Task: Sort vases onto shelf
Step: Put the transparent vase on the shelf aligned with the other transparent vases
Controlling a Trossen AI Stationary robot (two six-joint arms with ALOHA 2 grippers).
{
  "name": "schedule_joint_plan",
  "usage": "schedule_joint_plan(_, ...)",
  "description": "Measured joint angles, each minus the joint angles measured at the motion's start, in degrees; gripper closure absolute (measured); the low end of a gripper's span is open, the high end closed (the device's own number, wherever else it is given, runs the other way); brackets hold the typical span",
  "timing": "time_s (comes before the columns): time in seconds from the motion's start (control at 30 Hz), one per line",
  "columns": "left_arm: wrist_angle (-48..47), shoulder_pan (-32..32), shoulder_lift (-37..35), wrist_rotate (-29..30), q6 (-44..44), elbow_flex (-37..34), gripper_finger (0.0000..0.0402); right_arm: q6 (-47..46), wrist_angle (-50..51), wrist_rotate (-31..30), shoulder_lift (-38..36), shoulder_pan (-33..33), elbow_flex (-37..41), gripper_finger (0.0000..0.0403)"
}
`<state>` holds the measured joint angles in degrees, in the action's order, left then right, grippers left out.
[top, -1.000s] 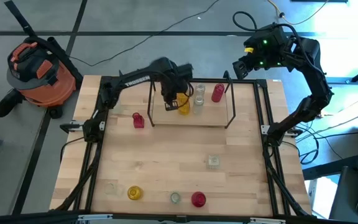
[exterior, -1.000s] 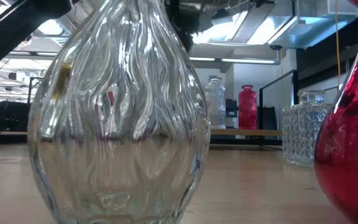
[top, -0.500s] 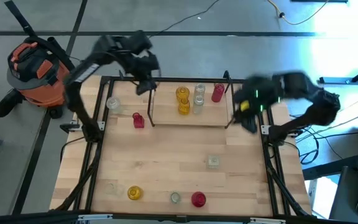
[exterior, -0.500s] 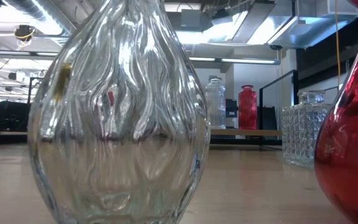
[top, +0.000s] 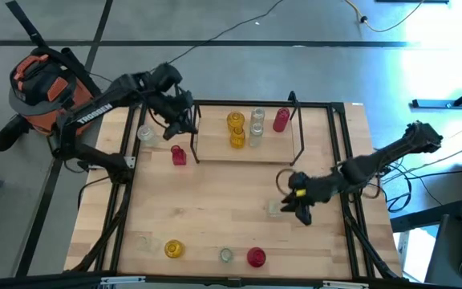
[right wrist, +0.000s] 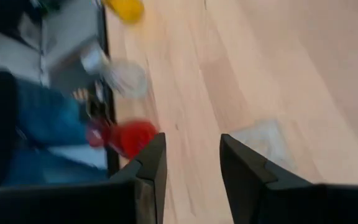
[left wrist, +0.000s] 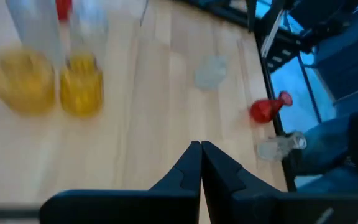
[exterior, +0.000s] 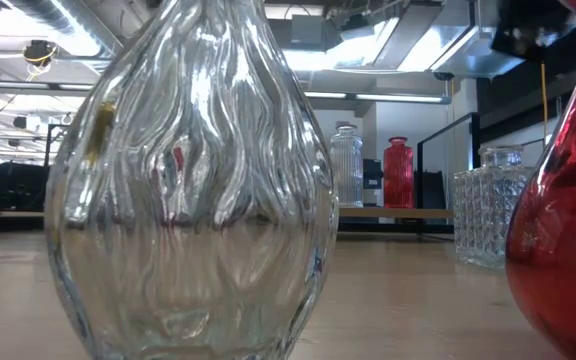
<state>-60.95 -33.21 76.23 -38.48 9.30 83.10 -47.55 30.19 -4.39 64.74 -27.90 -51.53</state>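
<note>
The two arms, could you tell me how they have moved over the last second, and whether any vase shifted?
The left gripper, shut and empty, pulled back off the shelf toward its left end. The right gripper, open, swung down from the far right corner to the clear square vase. The vases stayed put.

White lettering "TROSSEN" along the left arm (top: 95,112), no other legible text

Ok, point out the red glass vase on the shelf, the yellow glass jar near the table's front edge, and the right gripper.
red glass vase (top: 281,120), high view, its body.
yellow glass jar (top: 173,250), high view, its top.
right gripper (top: 292,204), high view, midway between its fingertips.
</note>
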Motion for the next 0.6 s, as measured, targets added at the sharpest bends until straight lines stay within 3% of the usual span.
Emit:
schedule_joint_plan(0.23, 0.2, 0.0, -3.8, 0.0, -1.0, -8.8, 0.0401, 5.5, -0.9, -3.3, 4.9, -2.5, 0.7, 0.0281)
schedule_joint_plan(0.47, 0.3, 0.0, -6.4, 0.4, -1.0, -10.5, 0.0401, 10.3, -1.4, -5.5, 9.6, -2.5, 0.6, 0.0207)
schedule_joint_plan(0.6, 0.2, 0.0, -6.7, 0.4, -1.0, -10.5, 0.0401, 10.9, -0.1, -5.6, 12.8, -2.4, 0.6, 0.0187)
